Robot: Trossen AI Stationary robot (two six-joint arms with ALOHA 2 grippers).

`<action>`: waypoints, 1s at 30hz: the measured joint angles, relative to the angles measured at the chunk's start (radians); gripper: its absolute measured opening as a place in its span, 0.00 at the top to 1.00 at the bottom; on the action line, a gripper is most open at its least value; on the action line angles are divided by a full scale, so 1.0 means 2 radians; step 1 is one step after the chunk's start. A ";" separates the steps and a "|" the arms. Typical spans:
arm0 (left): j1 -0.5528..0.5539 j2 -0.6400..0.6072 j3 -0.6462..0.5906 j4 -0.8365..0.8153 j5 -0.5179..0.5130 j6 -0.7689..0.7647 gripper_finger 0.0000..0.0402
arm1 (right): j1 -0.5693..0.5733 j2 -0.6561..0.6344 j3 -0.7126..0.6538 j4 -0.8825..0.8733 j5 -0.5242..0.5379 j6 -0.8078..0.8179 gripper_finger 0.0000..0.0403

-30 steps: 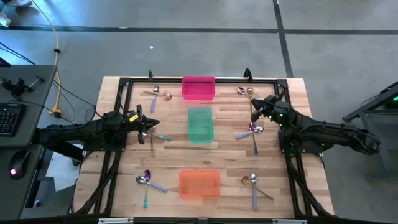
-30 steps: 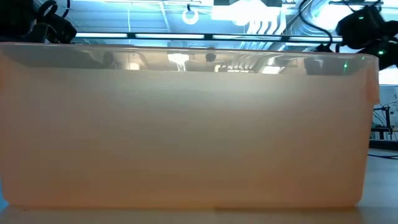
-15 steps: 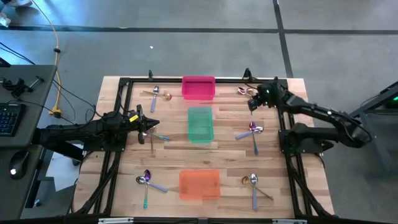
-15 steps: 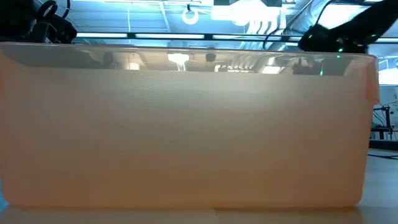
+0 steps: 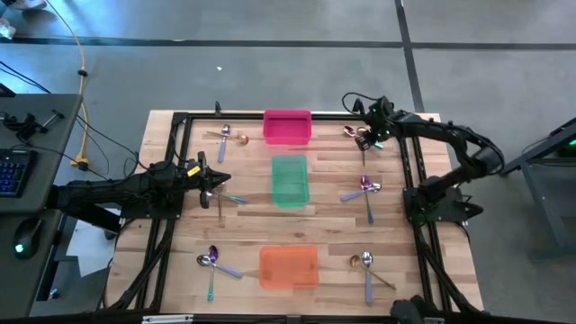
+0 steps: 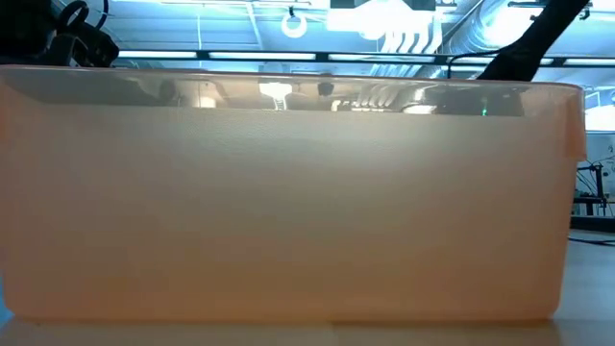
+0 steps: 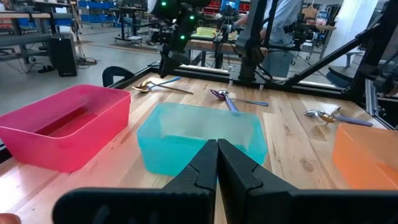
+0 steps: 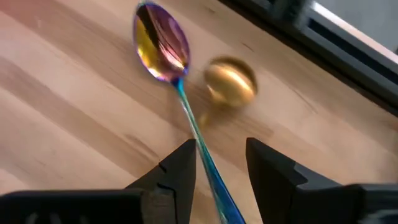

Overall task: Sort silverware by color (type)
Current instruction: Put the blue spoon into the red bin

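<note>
Iridescent purple spoon: lying flat at the far right corner of the desk, teal handle running between the fingers of the right hand; gold spoon just beside it.
Right hand: held partly open above that handle, nothing gripped.
Left hand: shut, empty, parked near the teal bin.
Step in hand: approach for a pick-up.
Next move: lowering and closing on the handle alone is judged necessary.

Dark jointed arms, black fingers
</note>
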 joint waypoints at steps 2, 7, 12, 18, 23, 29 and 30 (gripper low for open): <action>0.000 0.000 0.000 -0.002 0.000 0.000 1.00 | 0.000 0.017 0.013 -0.006 0.000 -0.001 0.69; 0.000 0.000 0.000 -0.002 0.000 0.000 1.00 | 0.000 0.050 0.037 -0.017 0.002 -0.013 0.69; 0.000 0.000 0.000 -0.002 0.000 0.000 1.00 | 0.000 0.071 0.061 -0.049 0.004 -0.023 0.69; 0.000 0.000 0.000 -0.001 0.000 0.009 1.00 | 0.000 0.079 0.072 -0.071 0.004 -0.035 0.69; 0.000 0.000 0.000 -0.001 0.000 0.005 1.00 | 0.000 0.079 0.072 -0.077 -0.003 -0.036 0.69; 0.000 0.000 0.000 -0.001 0.000 0.001 1.00 | 0.000 0.079 0.072 -0.078 -0.005 -0.037 0.69; 0.000 0.000 0.000 -0.001 0.000 0.001 1.00 | 0.000 0.079 0.072 -0.078 -0.005 -0.036 0.69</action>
